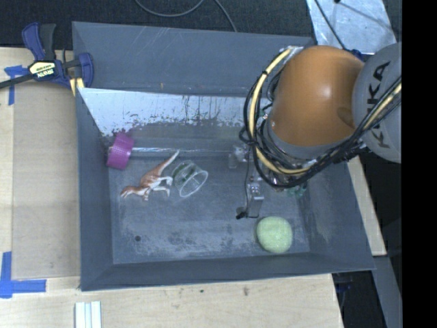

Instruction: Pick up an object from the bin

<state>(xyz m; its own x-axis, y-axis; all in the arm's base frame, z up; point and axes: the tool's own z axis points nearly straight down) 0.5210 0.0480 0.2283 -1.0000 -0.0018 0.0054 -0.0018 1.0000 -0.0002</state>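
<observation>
The pale green ball (274,235) lies on the floor of the grey bin (93,210), close to its front wall. My tool (248,201) hangs just beside the ball, up and to the left of it, and seems to be apart from it, though the view there is dim. I cannot tell whether the tool is spread or pressed together.

My arm comes in from the right. Its orange cover (315,98), ringed with yellow and black cables (258,108), sits above the ball, with the wrist pointing down into the bin. The cover hides the bin floor behind the ball.

Well to the left of the ball a clear plastic cup (192,181) lies on its side. Just beyond it is a tan toy dinosaur (147,182). Farthest from the ball, up-left by the back wall, is a purple cap (119,151).
</observation>
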